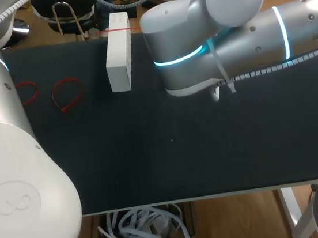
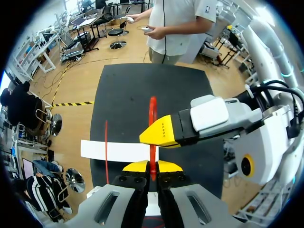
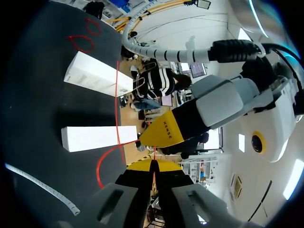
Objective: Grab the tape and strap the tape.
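Our left gripper (image 2: 152,167) has its yellow tips pressed together on the red tape (image 2: 152,111), which stands up out of them on edge above the white box (image 1: 119,60). Our right gripper (image 3: 153,166) is pinched tight on a thin red strand of it, tip to tip with the left.

We judge that both hold the tape clear of the table (image 1: 180,151) so that one end can be fed through and drawn into a strap.

In the head view both grippers are hidden. The box lies at about 11 o'clock on the table, with a red strand crossing its 12 o'clock end. Two red loops (image 1: 66,94) lie near 9 o'clock.

Small dark print marks a yellow fingertip (image 3: 161,135); we leave it unread. The box shows no writing we can make out.
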`<act>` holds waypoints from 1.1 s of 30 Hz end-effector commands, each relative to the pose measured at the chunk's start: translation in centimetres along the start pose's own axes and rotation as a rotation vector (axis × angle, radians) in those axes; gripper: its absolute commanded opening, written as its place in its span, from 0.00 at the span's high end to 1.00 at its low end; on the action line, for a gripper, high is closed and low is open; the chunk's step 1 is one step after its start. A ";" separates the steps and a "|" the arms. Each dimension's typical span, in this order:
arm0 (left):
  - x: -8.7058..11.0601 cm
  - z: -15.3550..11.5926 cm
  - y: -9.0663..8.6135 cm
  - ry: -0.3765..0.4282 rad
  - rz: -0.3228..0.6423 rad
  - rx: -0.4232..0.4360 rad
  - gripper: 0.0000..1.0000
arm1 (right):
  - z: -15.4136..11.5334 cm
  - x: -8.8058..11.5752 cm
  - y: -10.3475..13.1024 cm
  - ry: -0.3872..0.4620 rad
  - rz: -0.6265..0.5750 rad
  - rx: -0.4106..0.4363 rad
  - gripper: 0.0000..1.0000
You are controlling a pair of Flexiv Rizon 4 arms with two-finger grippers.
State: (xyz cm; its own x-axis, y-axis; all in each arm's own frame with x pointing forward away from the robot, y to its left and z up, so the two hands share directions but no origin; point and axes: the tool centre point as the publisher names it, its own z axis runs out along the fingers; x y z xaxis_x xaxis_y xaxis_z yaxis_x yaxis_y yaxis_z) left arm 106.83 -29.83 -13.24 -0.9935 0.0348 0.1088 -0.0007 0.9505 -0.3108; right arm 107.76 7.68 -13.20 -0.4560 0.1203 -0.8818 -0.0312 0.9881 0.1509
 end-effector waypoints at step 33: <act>-0.1 -0.1 -0.1 0.002 -0.001 -0.005 1.00 | 0.0 0.2 0.7 0.038 -0.022 -0.074 1.00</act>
State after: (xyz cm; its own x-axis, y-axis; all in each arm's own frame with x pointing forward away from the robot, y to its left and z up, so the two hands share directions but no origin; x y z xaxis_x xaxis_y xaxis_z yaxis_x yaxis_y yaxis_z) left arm 106.84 -29.82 -13.24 -0.9934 0.0346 0.1090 -0.0010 0.9506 -0.3105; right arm 107.64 8.66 -13.54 -0.4801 0.0966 -0.8719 -0.0993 0.9815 0.1634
